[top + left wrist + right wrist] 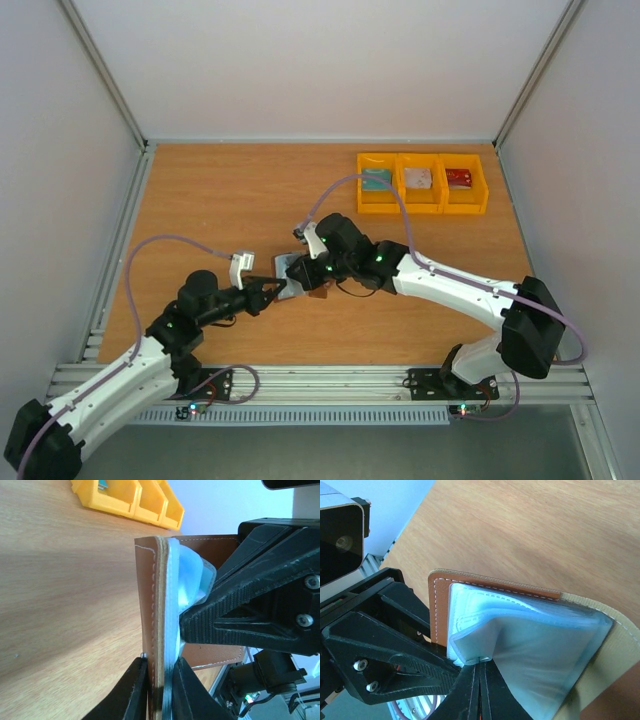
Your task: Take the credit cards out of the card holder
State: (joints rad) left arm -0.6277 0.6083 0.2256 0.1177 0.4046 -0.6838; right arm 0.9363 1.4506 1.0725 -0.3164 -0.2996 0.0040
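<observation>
The brown leather card holder (291, 268) is held off the table by my right gripper, open, its blue-grey lining showing. My left gripper (159, 664) is slightly open around the bottom edge of one brown cover (149, 595) and its lining. My right gripper (481, 661) is shut on the lip of a pale translucent pocket (530, 645) inside the holder (439, 610). No card shows inside the pockets. In the top view, a teal credit card (377, 180), a whitish one (417, 178) and a red one (459, 178) each lie in their own bin.
Three joined yellow bins (423, 198) stand at the table's far right, also seen at the top of the left wrist view (125, 502). The right arm's black fingers (235, 615) crowd close beside my left gripper. Bare wooden table (220, 200) lies around.
</observation>
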